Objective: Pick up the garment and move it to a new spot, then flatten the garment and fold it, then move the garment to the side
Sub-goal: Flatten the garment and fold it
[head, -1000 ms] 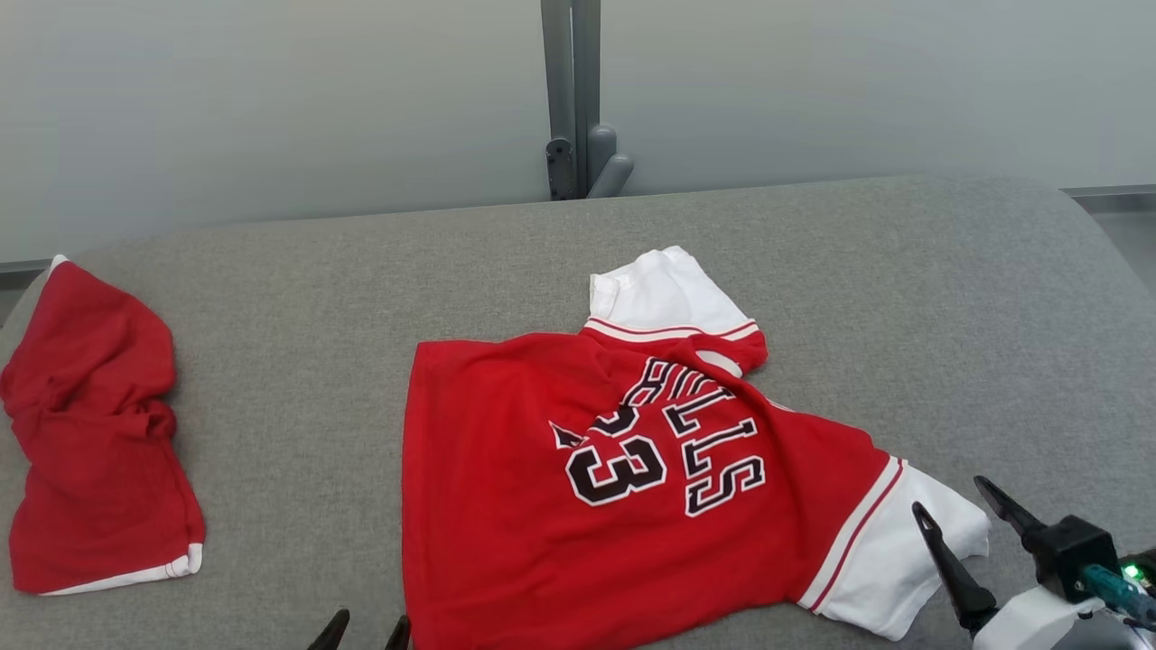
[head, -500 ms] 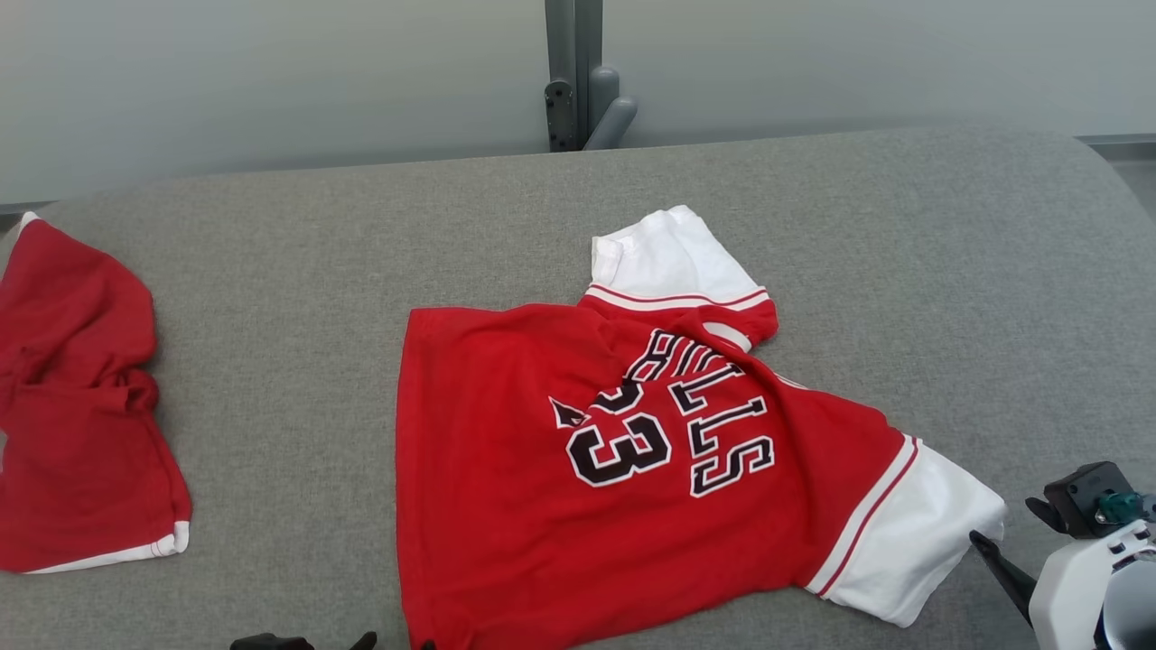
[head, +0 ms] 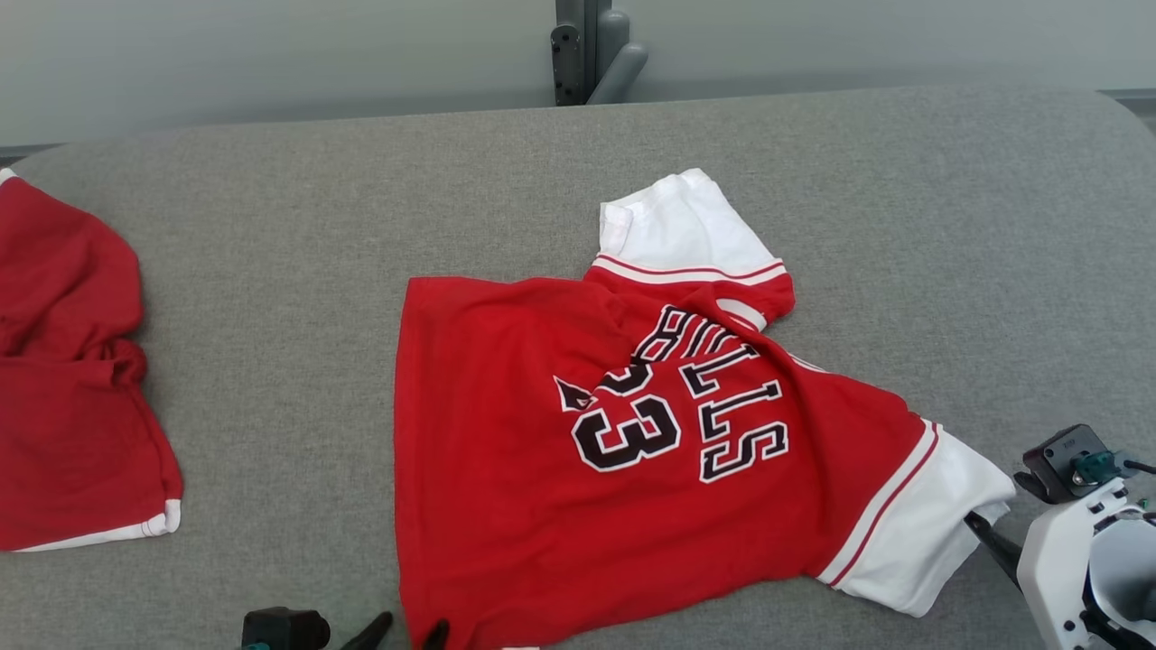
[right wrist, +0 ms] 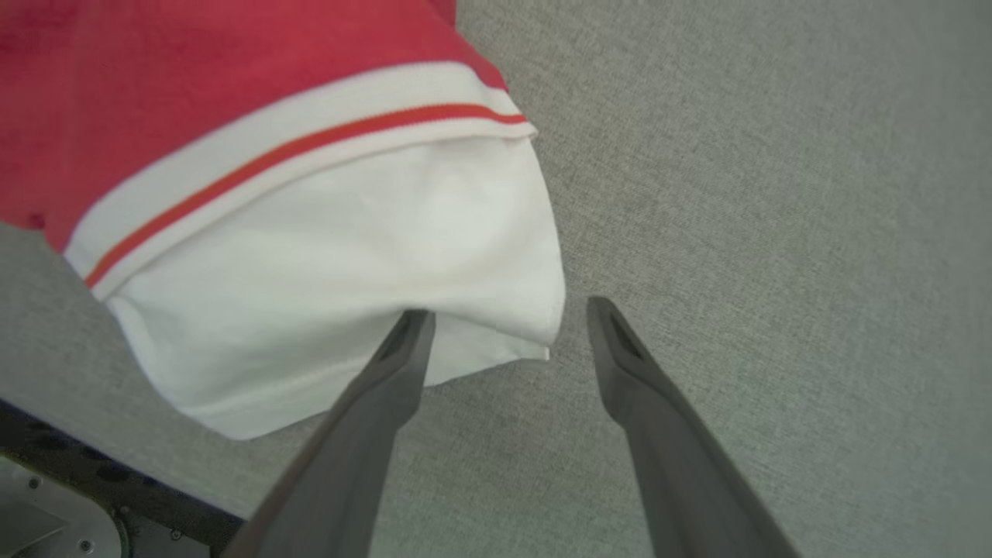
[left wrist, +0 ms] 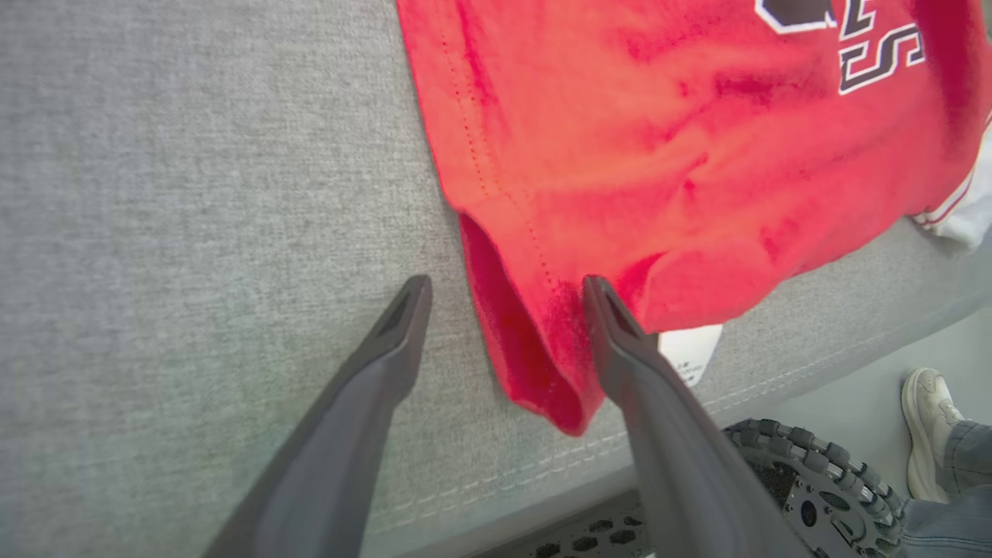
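Both jaws wide apart, nearer than before: left astride jersey (left wrist: 659, 178) hem, right astride white sleeve (right wrist: 349, 256).

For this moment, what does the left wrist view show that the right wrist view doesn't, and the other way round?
Left wrist view: a red hem corner of the jersey between the fingers of the open left gripper, plus a white label, black lettering, a wheel and a person's shoe.
Right wrist view: the white sleeve with its red stripe, its cuff at the open right gripper.
Both: red jersey fabric on the grey padded surface.
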You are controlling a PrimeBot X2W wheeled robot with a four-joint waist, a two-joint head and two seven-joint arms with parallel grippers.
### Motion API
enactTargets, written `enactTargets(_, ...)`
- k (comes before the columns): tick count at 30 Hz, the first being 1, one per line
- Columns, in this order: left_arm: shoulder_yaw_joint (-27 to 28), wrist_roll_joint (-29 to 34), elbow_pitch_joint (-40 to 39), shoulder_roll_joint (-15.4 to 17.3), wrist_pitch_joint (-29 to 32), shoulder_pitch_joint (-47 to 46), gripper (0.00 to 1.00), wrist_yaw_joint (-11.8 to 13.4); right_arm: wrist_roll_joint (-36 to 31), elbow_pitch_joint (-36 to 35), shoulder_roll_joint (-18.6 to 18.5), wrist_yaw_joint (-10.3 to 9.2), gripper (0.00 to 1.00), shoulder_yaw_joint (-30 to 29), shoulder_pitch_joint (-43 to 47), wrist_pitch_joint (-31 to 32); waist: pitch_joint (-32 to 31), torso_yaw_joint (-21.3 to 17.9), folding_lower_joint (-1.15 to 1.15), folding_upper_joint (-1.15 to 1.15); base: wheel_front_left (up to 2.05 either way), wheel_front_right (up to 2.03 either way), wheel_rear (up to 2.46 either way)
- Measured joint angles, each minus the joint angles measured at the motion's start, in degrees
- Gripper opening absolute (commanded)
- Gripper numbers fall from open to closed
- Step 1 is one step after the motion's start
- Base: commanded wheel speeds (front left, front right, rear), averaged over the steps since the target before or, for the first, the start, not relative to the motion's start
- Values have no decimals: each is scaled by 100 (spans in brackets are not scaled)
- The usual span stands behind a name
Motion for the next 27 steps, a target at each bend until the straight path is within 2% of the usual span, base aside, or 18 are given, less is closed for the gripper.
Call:
enactTargets(4,-136,-258,-81,8,124,-76,100,-1,83,196,16,0,100,202,-260,-36,159,15,0,0,0,0,0)
enactTargets(14,-553,-804,-556,312,357,-87,100,-1,428,720,196,0,100,624,-576,-345,380,107,0,0,0,0,0)
enactTargets(15,-598,-822,-555,316,350,-90,100,-1,464,748,215,0,91,647,-606,-392,384,113,0,0,0,0,0)
enactTargets(16,-649,-826,-553,316,326,-93,100,-1,493,771,227,-2,61,687,-639,-421,381,115,0,0,0,0,0)
enactTargets(17,-680,-857,-552,312,299,-101,100,-1,506,784,230,-2,40,742,-674,-479,375,115,0,0,0,0,0)
enactTargets(18,-698,-905,-547,303,256,-116,78,-1,524,805,235,-2,25,769,-700,-559,371,115,0,0,0,0,0)
enactTargets(19,-724,-945,-521,300,250,-141,44,-1,579,832,248,-2,0,800,-716,-602,363,115,0,0,0,0,0)
enactTargets(21,-771,-968,-478,302,230,-171,0,-1,639,832,257,-1,0,857,-730,-639,354,115,0,0,0,0,0)
enactTargets(27,-956,-1189,-419,447,59,-262,0,-1,1184,646,212,0,0,856,-778,-935,261,82,0,0,0,0,0)
